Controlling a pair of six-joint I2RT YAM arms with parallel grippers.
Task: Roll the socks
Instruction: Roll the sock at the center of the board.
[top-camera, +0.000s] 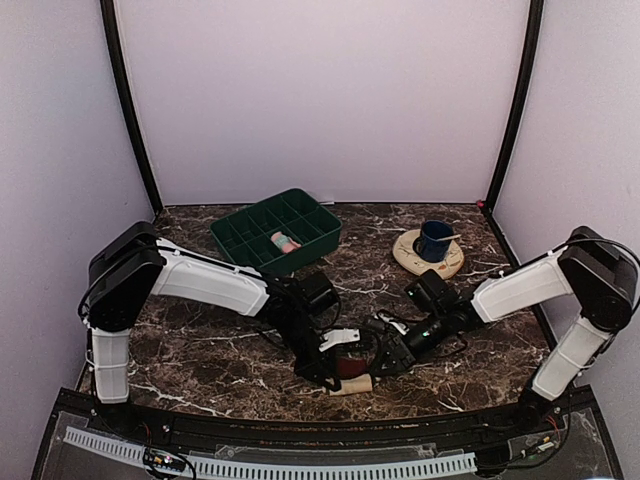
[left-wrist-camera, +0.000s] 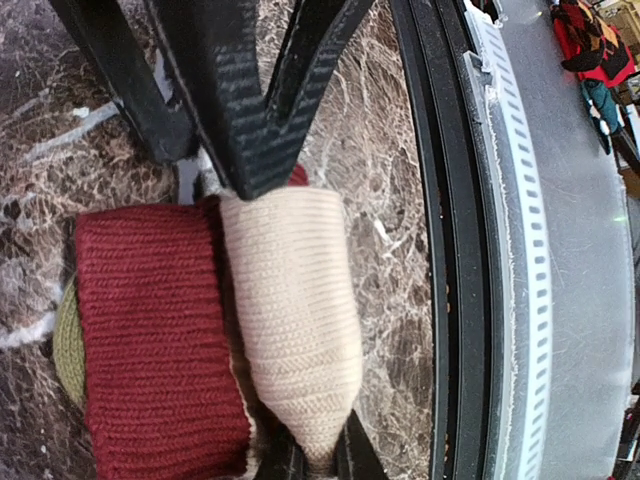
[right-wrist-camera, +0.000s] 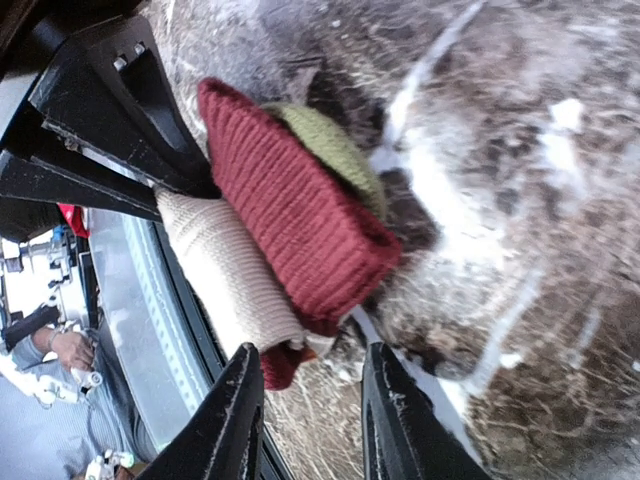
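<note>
One grip alone secures the tan-and-maroon sock roll (left-wrist-camera: 290, 310), lying just beside the front rail (left-wrist-camera: 450, 250) of the table (left-wrist-camera: 385, 150): left gripper (left-wrist-camera: 250, 185) clamped on its beige layer, right gripper (right-wrist-camera: 312, 375) jaws apart and off it near the same rail, so any slip likely lets it unwind or slide over that rail.

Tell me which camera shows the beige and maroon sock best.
Left wrist: the beige and maroon sock appears large and sharp, with its knit ribs clear. Right wrist shows it too, but smaller, at an angle. The top view shows only a small, distant patch.
</note>
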